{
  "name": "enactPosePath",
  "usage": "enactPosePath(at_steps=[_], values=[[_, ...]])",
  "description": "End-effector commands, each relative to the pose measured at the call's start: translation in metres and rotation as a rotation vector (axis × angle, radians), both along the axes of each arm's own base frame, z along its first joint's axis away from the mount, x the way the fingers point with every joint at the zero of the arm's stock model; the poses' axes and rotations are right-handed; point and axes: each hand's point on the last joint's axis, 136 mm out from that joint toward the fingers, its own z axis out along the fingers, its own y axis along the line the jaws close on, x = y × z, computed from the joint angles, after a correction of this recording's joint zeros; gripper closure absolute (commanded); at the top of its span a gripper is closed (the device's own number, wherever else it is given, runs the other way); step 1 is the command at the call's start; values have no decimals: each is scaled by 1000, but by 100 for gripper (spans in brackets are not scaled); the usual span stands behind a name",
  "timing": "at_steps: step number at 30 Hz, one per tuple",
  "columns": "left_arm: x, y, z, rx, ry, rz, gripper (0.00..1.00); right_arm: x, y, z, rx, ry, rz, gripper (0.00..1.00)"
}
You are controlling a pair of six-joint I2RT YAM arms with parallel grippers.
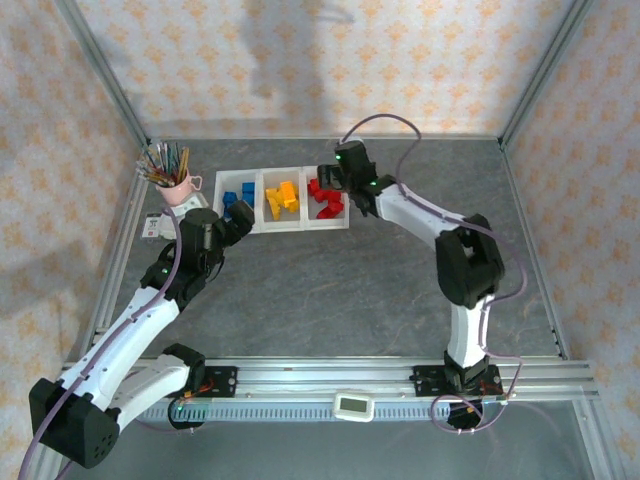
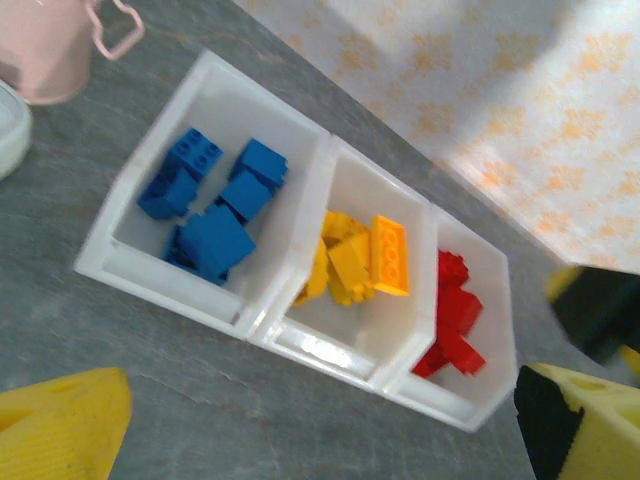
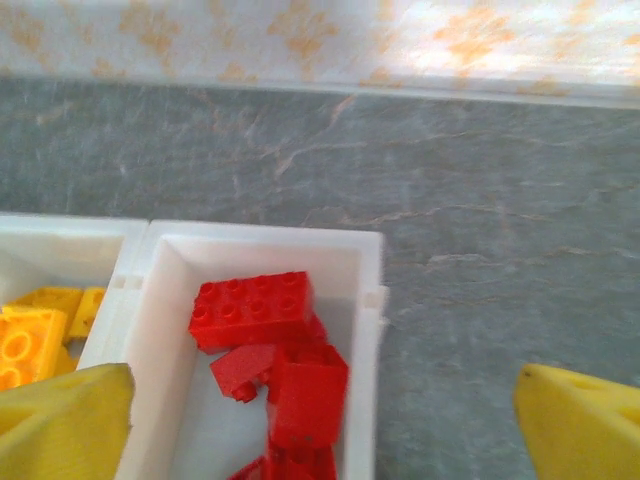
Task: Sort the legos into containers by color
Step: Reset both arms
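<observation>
Near the far edge of the bench (image 1: 350, 290), the tray (image 2: 250, 322) separates blue bricks (image 2: 215, 240), yellow-orange bricks (image 2: 365, 262) and red bricks (image 3: 272, 345); left jaws and right jaws gape, seemingly empty.

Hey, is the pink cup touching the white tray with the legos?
Apart. In the left wrist view, a strip of bare grey table separates the pink cup from the white tray.

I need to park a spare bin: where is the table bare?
The table is bare in front of the containers and in the strip behind them. Crowded back left, around the pink cup and left pincer.
</observation>
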Motion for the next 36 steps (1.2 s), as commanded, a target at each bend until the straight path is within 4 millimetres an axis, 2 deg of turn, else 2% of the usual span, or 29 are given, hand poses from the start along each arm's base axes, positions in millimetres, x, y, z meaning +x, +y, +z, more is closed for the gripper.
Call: enactPosePath(at_steps=[1, 2, 4, 7, 10, 12, 15, 19, 22, 24, 27, 29, 36], values=[[-5, 48, 6, 166, -4, 182, 1, -12, -78, 42, 21, -108, -253, 0], [-6, 61, 3, 214, -1, 235, 1, -17, -101, 40, 17, -121, -324, 0], [-12, 92, -7, 334, 8, 359, 1, -32, -163, 31, -12, -146, -510, 0], [-17, 128, -26, 479, 13, 470, 1, -66, -246, 15, -89, -216, -752, 0], [-12, 145, -46, 536, -35, 462, 1, -93, -298, -10, -99, -277, -839, 0], [-8, 146, -56, 558, -110, 434, 1, -104, -313, -30, -89, -300, -827, 0], [-4, 140, -59, 605, -208, 381, 1, -109, -311, -48, -40, -343, -728, 0], [6, 126, -59, 626, -332, 297, 1, -114, -279, -48, 38, -457, -497, 0], [18, 115, -60, 620, -385, 222, 1, -115, -272, -55, 39, -452, -455, 0], [28, 107, -72, 627, -360, 162, 1, -119, -270, -55, 46, -484, -437, 0], [32, 109, -74, 638, -384, 180, 1, -117, -269, -59, 47, -457, -435, 0], [43, 114, -88, 624, -274, 183, 0, -120, -270, -58, 46, -471, -435, 0], [36, 118, -83, 634, -308, 225, 1, -118, -268, -57, 47, -470, -423, 0]])
